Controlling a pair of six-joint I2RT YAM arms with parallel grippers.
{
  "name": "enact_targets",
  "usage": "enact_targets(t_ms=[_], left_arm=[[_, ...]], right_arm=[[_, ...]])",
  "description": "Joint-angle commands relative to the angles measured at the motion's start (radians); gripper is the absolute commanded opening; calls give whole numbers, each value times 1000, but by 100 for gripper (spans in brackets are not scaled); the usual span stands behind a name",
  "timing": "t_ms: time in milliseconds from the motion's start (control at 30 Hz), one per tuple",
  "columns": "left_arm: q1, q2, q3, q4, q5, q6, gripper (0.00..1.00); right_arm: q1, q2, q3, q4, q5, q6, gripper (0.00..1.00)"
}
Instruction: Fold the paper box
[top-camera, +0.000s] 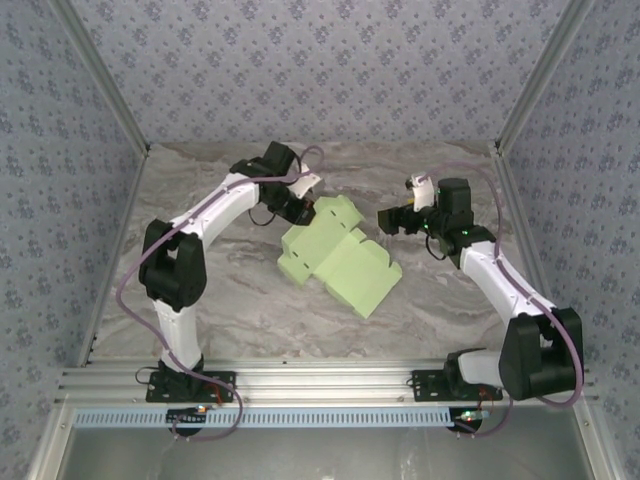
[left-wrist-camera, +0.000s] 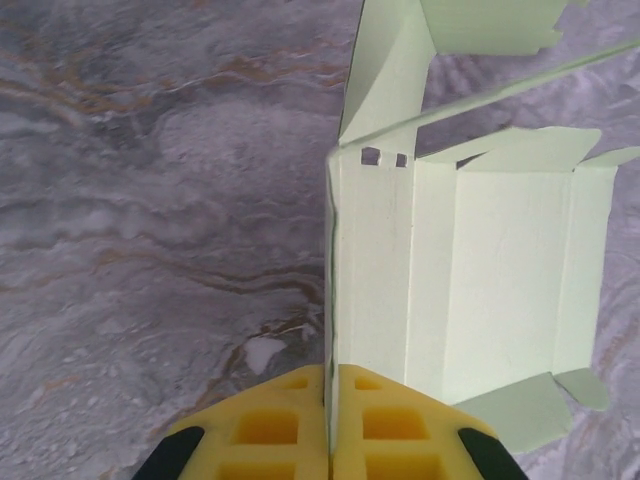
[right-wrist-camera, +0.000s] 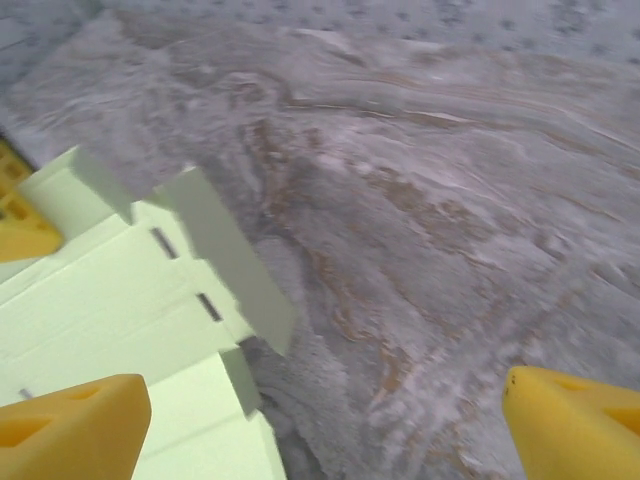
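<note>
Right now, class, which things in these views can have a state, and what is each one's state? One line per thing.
paper box, partly folded: one wall stands upright, the rest is open.
left fingers, shut on the paper box's upright wall.
right fingers, open, close to the paper box, holding nothing.
</note>
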Motion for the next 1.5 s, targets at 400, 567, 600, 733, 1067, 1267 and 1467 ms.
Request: enact_targets(t_ms=[400,567,600,733,1067,1267,1467], left_arm=[[-35,40,199,-175,48,123,6],[-38,53,215,-199,38,153,6],[-37,61,228,-214,45,156,5],[-47,70,234,-219,53,173,5],[-39,39,237,-194,44,152,30],[42,-56,95,-45,52,12,99],[117,-295,-356,371,55,-237,99]], right_arm=[[125,217,133,-37,44,-346,67],[127,212,168,-78,47,-369,69],[131,211,169,-75,54,-374,69],[143,210,173,-47,53,-378,59],[168,274,255,-150,132,-430,2],[141,211,170,-27,210,-264,0],[80,96,12,118,148,-81,0]])
